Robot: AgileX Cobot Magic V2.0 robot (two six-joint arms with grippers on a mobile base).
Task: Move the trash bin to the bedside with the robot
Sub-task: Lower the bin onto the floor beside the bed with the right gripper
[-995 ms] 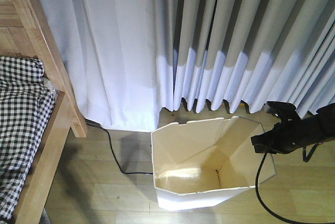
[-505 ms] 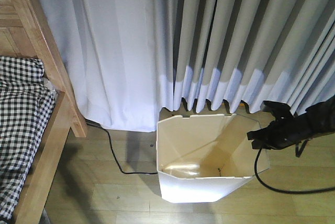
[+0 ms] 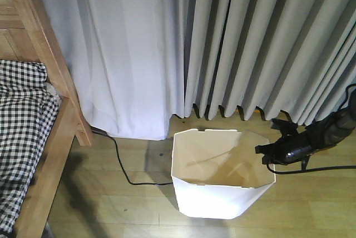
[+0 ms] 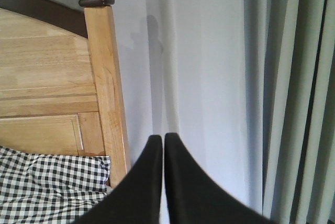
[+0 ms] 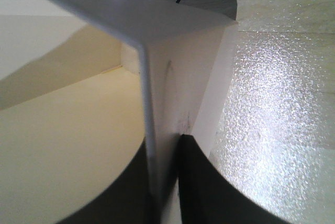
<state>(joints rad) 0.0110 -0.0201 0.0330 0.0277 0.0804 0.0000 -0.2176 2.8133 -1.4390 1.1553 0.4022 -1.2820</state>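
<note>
The white trash bin [image 3: 214, 198] stands upright on the wooden floor in front of the curtains, cream inside. My right gripper [image 3: 266, 152] reaches in from the right and is shut on the bin's right rim. In the right wrist view its gripper [image 5: 165, 148] pinches the thin bin wall [image 5: 172, 51], one finger inside and one outside. The bed with its light wooden frame [image 3: 58, 90] and checked bedding [image 3: 22, 121] is at the left, a gap of floor away from the bin. My left gripper [image 4: 160, 139] is shut on nothing, held in the air near the bed post [image 4: 104, 77].
Grey and white curtains [image 3: 222, 43] hang right behind the bin. A loose black cable [image 3: 123, 168] runs over the floor between bed and bin. The arm's own cable [image 3: 317, 168] trails to the right.
The bin was tipped toward the camera and has come upright, shifting slightly right. The right gripper has stayed on its rim and sunk lower and leftward.
</note>
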